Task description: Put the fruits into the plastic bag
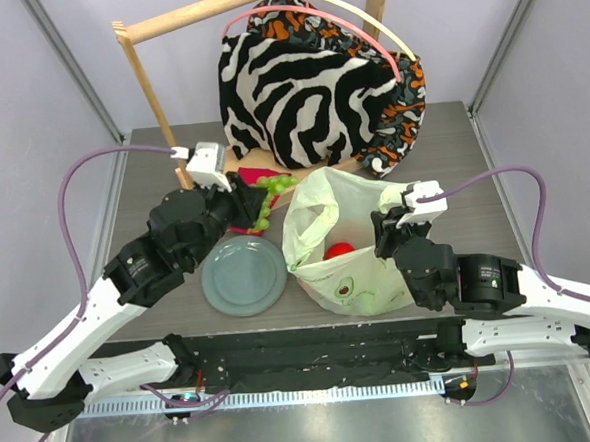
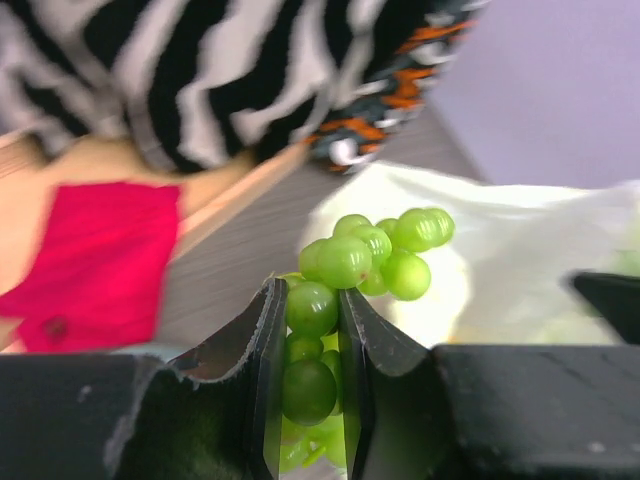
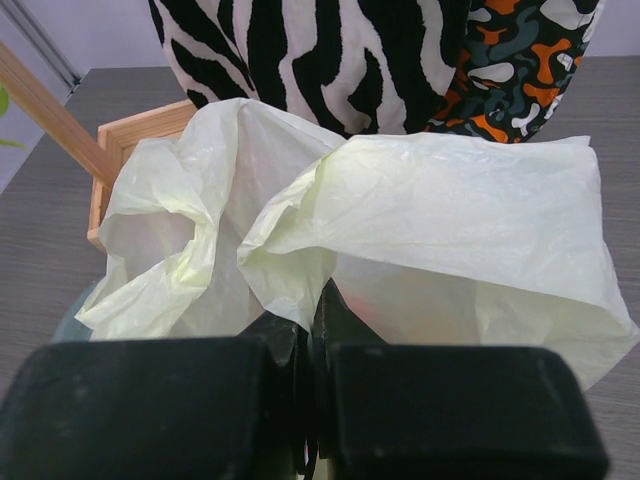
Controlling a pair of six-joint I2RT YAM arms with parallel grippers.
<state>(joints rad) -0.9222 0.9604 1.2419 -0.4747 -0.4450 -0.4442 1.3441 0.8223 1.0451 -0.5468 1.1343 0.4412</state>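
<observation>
Grey tabletop [image 1: 472, 170] seen from above: the plastic bag [image 1: 318, 194] stands open, a red fruit [image 1: 339, 249] inside that neither wrist view shows. Left claw [image 2: 308, 300] narrowly clamps the grapes [image 2: 375, 255] beside the bag; right claw [image 3: 312, 305] pinches the bag's rim, fully closed.

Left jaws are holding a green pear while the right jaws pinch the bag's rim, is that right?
No: the jaws of the left gripper hold a green grape bunch, not a pear, as the left wrist view shows. The right gripper does pinch the rim of the plastic bag.
</observation>
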